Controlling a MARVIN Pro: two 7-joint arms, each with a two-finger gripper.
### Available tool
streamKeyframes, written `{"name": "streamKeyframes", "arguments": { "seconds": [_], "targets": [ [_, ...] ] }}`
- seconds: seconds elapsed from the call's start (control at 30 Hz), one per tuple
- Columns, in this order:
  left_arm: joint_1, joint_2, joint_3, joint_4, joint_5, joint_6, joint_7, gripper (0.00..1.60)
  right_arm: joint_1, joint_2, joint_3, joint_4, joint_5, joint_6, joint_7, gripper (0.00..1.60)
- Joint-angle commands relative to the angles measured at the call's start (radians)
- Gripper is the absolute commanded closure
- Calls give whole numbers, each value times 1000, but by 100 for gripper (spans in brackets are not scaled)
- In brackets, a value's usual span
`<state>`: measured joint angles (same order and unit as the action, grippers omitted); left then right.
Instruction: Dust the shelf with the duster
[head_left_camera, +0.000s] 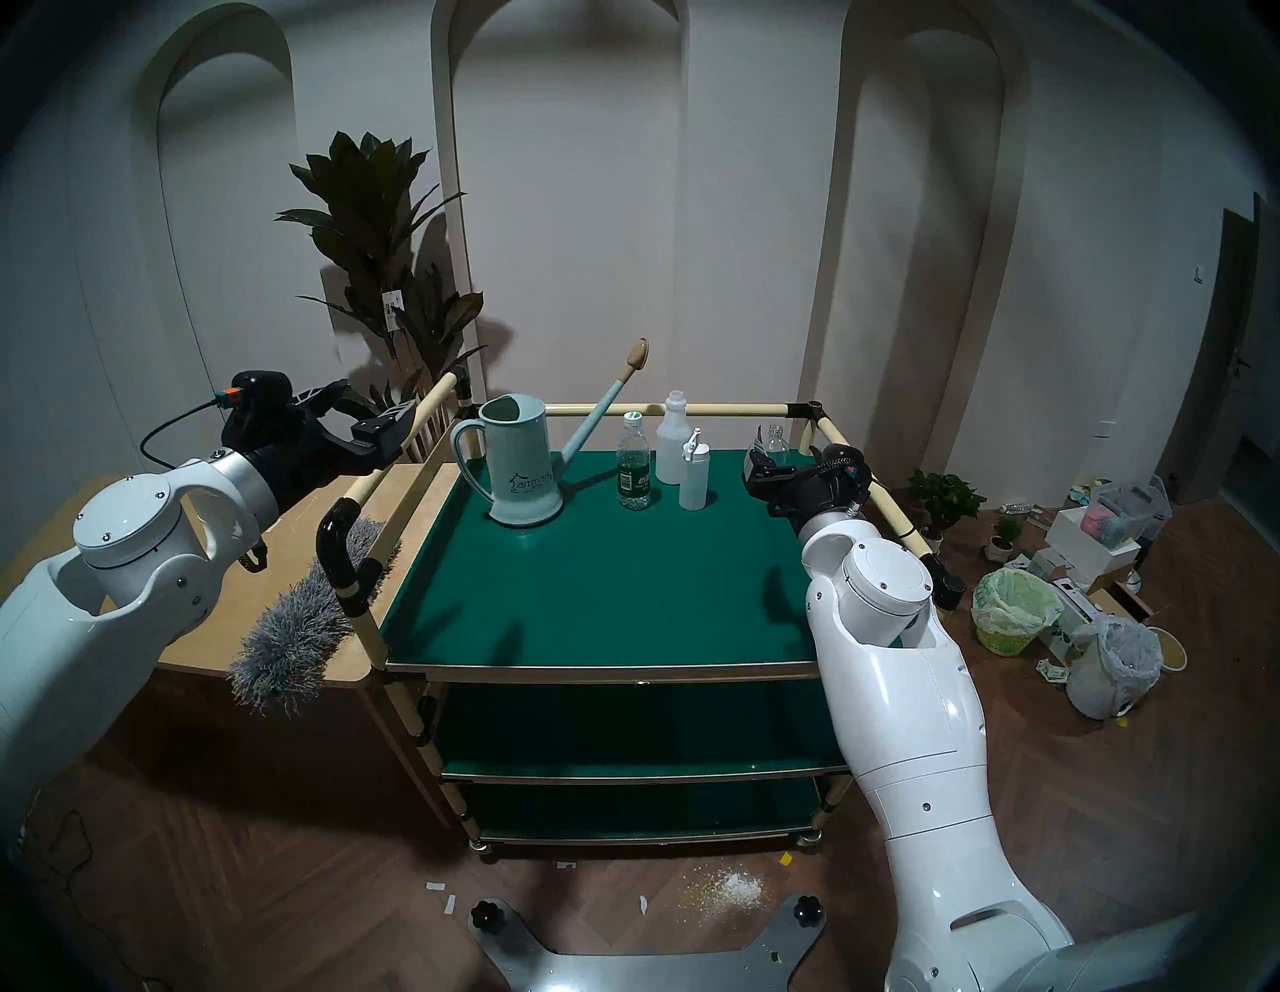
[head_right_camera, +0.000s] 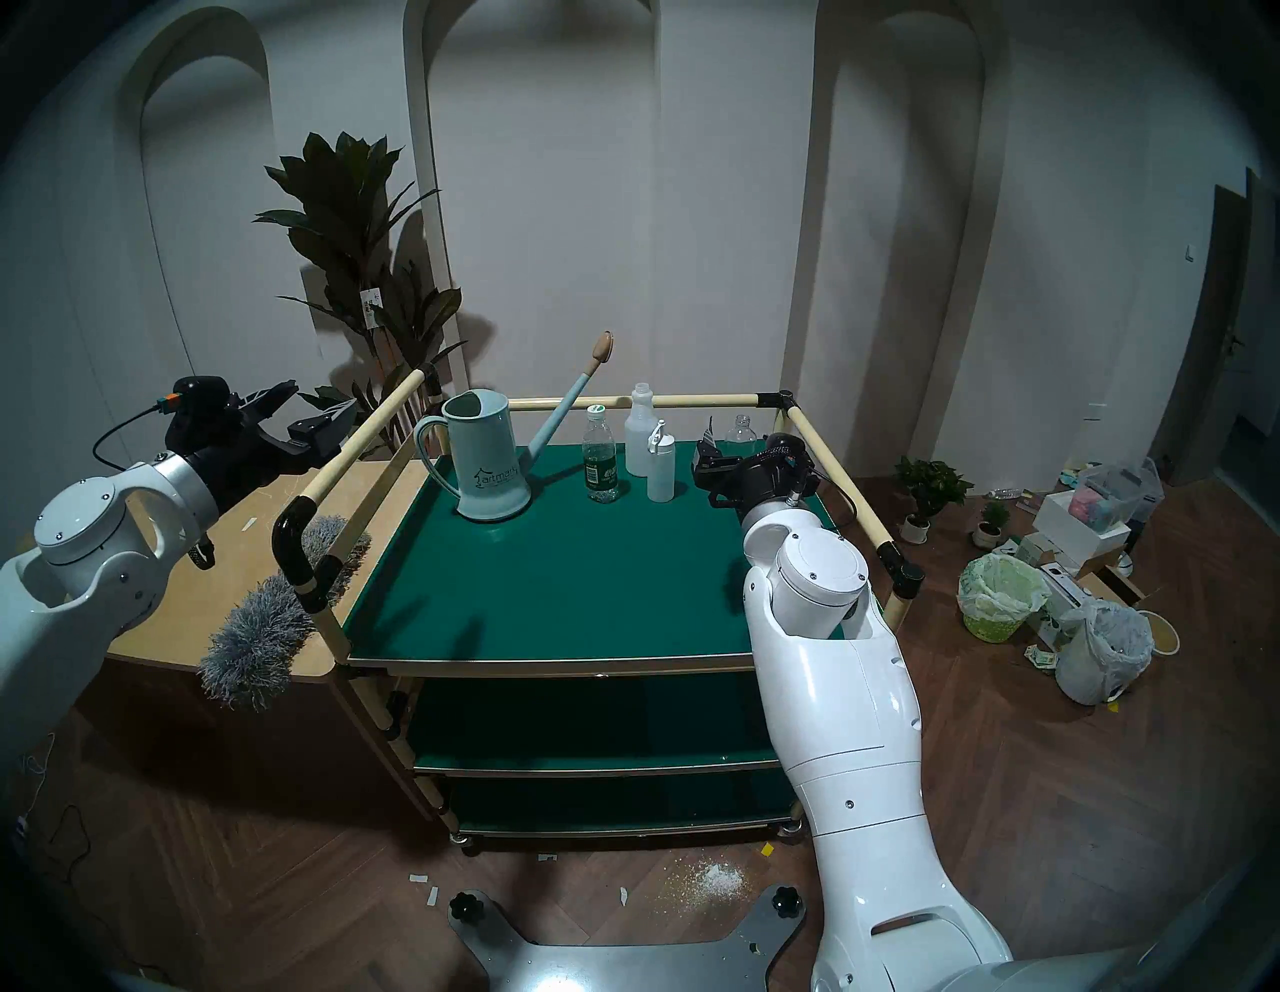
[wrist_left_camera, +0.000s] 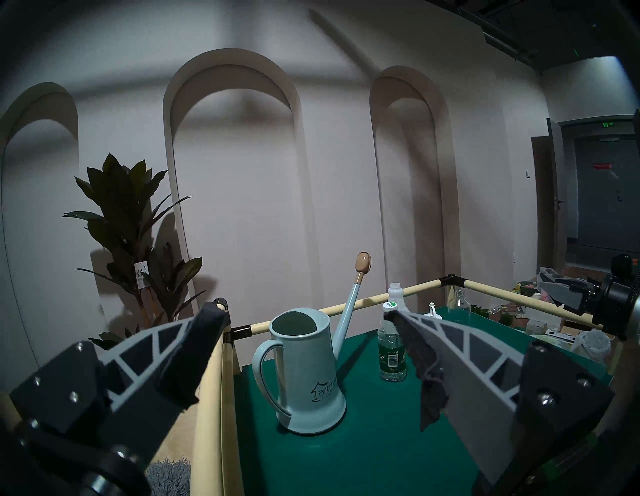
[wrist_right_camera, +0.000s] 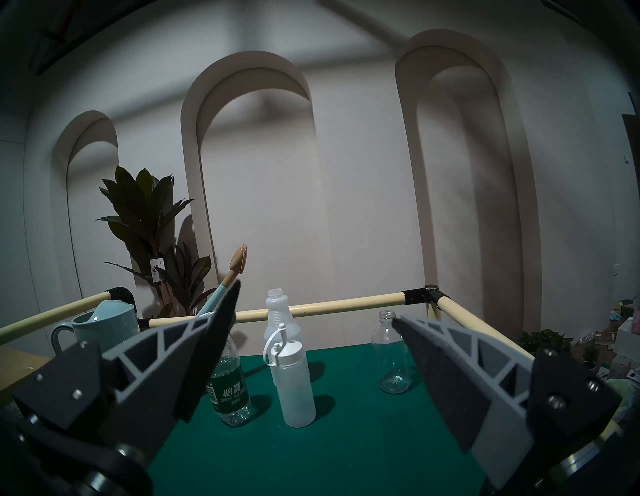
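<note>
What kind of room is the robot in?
Probably a room at home set up for plant care, though it may be a staged test room. There is a tall potted plant, a watering can on the green shelf, and arched white walls.

Two arms with glossy white shells are seen, each shell dotted with small screws and joined by round white caps. A brushed silver ring is fitted before the black wrist of the left arm. The left hand (head_left_camera: 369, 413) is made of black blocks with bright screws and grey fingers (wrist_left_camera: 460, 350) of open lattice, faced with dark pads. A black cable with an orange plug is attached to it. The right hand (wrist_right_camera: 317, 332) is built the same. A grey metal base plate with black knobs is seen below.
</note>
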<state>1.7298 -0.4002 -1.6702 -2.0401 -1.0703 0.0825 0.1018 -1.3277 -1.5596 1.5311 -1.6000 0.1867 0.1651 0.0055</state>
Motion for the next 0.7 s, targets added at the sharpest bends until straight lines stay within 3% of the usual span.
{"name": "streamKeyframes", "arguments": {
  "seconds": [0.0,0.67],
  "targets": [
    [-91,-29,53,-20,13,-16,72,0,32,-10,1,3,17,-7,12,0],
    [-260,-151,236,-21,50,-10,189,0,53,-10,30,64,53,-5,29,0]
  ]
}}
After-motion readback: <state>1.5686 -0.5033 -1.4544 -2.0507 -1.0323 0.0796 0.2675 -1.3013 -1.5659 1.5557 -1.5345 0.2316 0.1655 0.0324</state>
